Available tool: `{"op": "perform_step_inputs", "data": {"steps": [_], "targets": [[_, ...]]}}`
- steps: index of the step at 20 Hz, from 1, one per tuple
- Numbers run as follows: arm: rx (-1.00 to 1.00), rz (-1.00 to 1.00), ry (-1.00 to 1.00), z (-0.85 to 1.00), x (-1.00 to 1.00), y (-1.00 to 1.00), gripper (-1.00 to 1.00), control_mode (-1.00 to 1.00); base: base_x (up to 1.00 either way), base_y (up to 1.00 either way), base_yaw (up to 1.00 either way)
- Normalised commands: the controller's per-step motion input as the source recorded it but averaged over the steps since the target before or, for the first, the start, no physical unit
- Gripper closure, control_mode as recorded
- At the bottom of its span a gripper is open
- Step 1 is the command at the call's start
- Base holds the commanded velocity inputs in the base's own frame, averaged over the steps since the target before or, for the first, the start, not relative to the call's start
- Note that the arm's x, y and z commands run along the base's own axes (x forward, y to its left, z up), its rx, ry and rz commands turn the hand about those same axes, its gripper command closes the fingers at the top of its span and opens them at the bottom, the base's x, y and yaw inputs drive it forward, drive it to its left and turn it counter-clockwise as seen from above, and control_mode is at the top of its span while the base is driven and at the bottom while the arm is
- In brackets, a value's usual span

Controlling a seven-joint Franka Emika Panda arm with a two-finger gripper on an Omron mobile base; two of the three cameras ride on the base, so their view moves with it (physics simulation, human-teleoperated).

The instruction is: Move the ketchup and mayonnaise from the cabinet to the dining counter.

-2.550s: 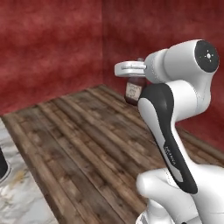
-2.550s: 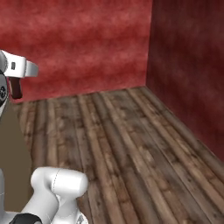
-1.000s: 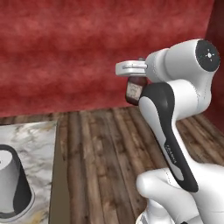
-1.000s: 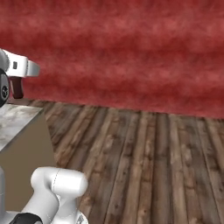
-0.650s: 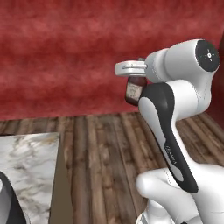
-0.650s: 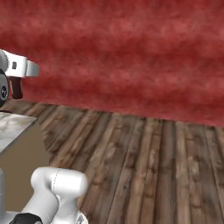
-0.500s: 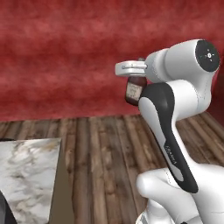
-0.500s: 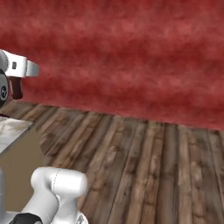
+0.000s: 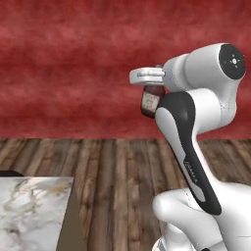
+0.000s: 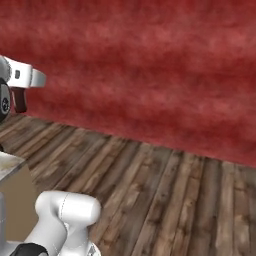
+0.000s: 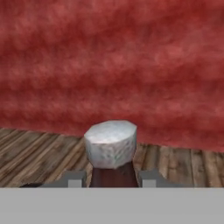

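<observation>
High above the wooden floor (image 9: pixel 117 181), jaws clamped on the ketchup bottle (image 9: pixel 152 99), well apart from the marble worktop (image 9: pixel 30 208); could slip and drop if swung hard while driving over.

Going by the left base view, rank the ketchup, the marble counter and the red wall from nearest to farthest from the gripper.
1. Ketchup: held in the gripper, hanging just below the hand.
2. Marble counter: low and to the left, well below the gripper.
3. Red wall: behind everything, across the wood floor.
</observation>
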Motion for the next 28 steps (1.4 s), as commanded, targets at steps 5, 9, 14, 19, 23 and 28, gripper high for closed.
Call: {"op": "perform_step_inputs", "data": {"steps": [5, 9, 14, 19, 23, 28], "targets": [[0.0, 0.0, 0.0, 0.0, 0.0, 0.0, 1.0, 1.0, 0.68, -0.22, 0.35], [0.0, 0.0, 0.0, 0.0, 0.0, 0.0, 1.0, 1.0, 0.68, -0.21, 0.32], [0.0, 0.0, 0.0, 0.0, 0.0, 0.0, 1.0, 1.0, 0.67, -0.22, 0.26], [0.0, 0.0, 0.0, 0.0, 0.0, 0.0, 1.0, 1.0, 0.65, -0.12, 0.4], [0.0, 0.0, 0.0, 0.0, 0.0, 0.0, 1.0, 1.0, 0.63, -0.12, 0.45], [0.0, 0.0, 0.0, 0.0, 0.0, 0.0, 1.0, 1.0, 0.63, -0.13, 0.4]]}}
